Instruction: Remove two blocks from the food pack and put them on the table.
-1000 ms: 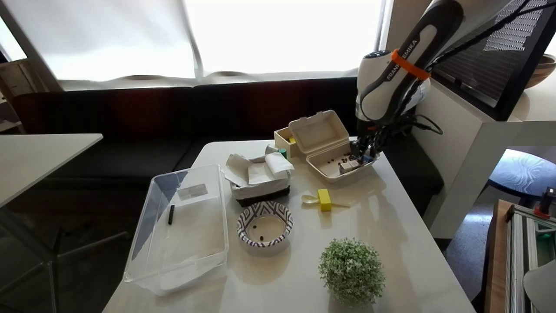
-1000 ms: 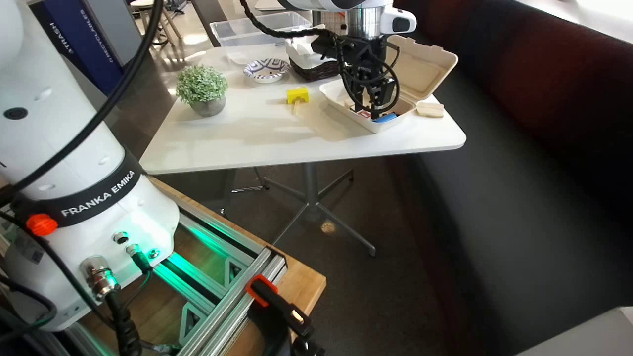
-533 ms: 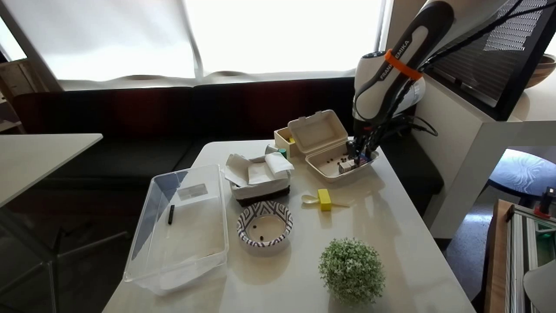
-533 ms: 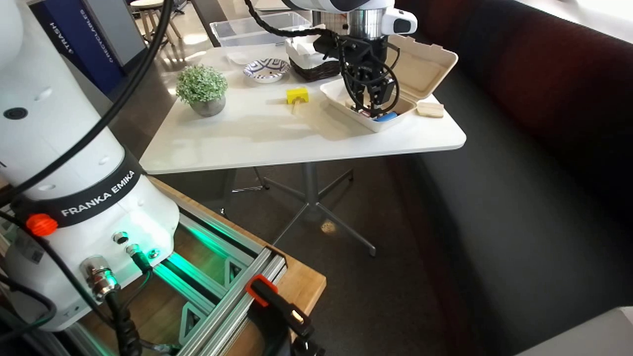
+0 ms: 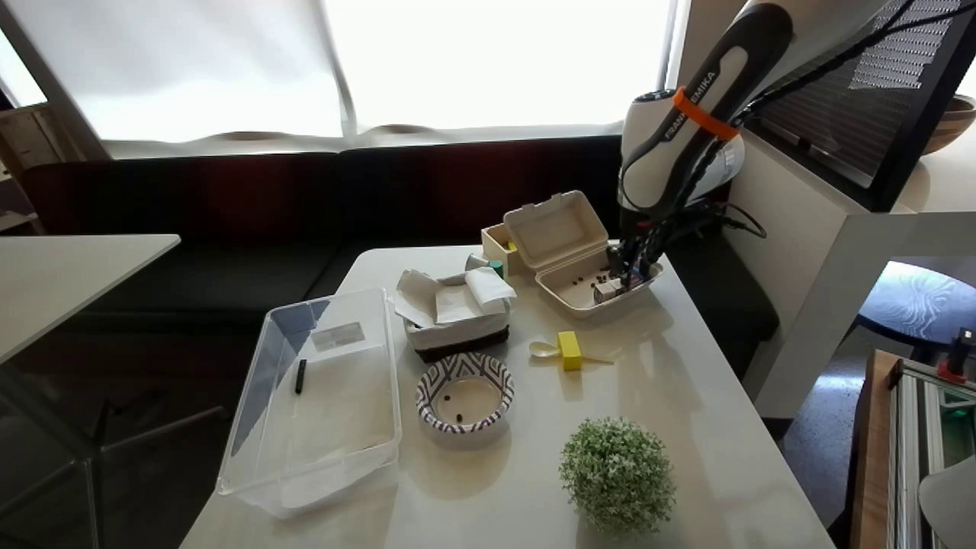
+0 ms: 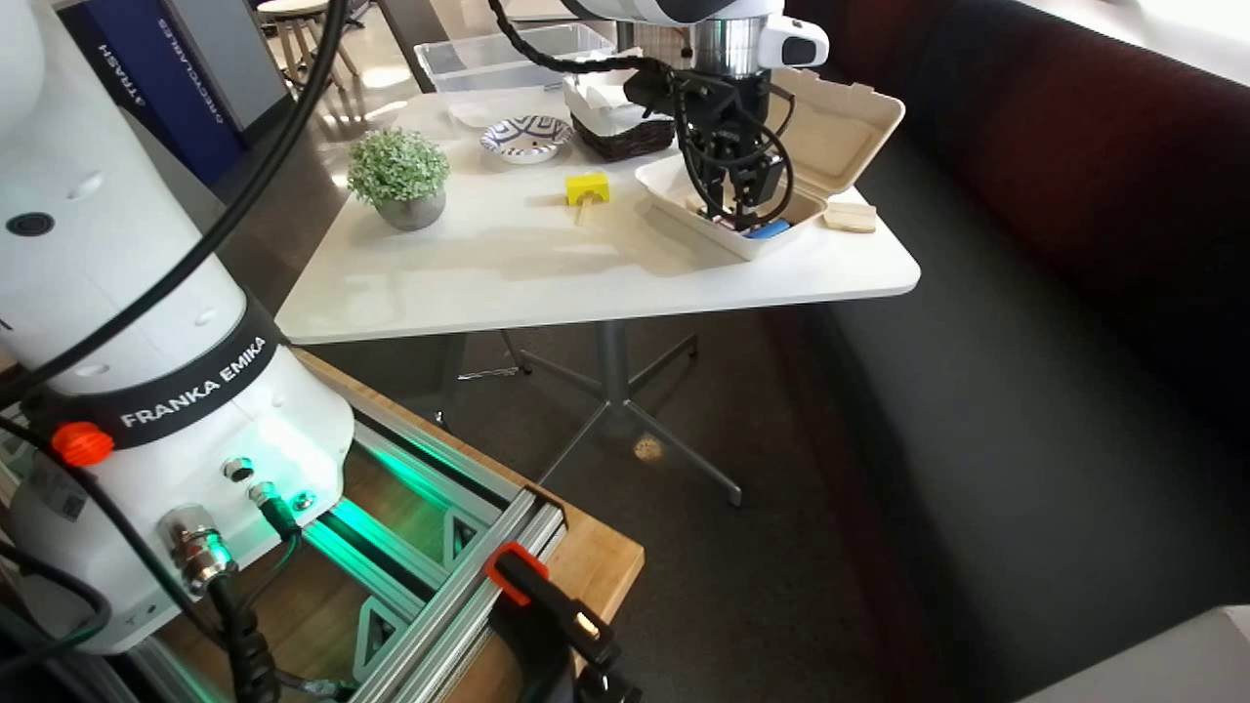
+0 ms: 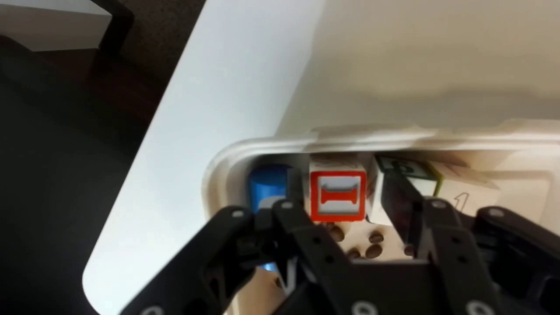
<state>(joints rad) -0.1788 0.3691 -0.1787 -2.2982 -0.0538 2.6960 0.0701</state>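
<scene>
The food pack (image 5: 555, 230), a beige-tan clamshell, stands open on the white table (image 5: 686, 412); its lid (image 6: 840, 127) is tilted up. In the wrist view, a red-framed block (image 7: 337, 218) lies by its wall (image 7: 385, 142). Beside it are a white block with green edges (image 7: 424, 184), a block marked 1 (image 7: 466, 197) and a blue cylinder (image 7: 267, 188). My gripper (image 7: 343, 181) is open, low inside the pack. Its fingers stand on either side of the red-framed block. The right finger overlaps the green-edged block; contact cannot be told. Both exterior views show the gripper (image 5: 630, 276) (image 6: 730, 213).
Brown beans (image 7: 374, 250) lie in the pack. On the table are a yellow block (image 5: 569, 352) by a spoon (image 5: 543, 350), a patterned bowl (image 5: 467, 366), a lined basket (image 5: 456, 335), a clear bin (image 5: 335, 457), a plant (image 5: 619, 476) and a wooden box (image 5: 496, 244).
My gripper has shifted slightly over the blocks, towards the lid's side in an exterior view. The food pack has slid a little with it. The red face now shows less in an exterior view.
</scene>
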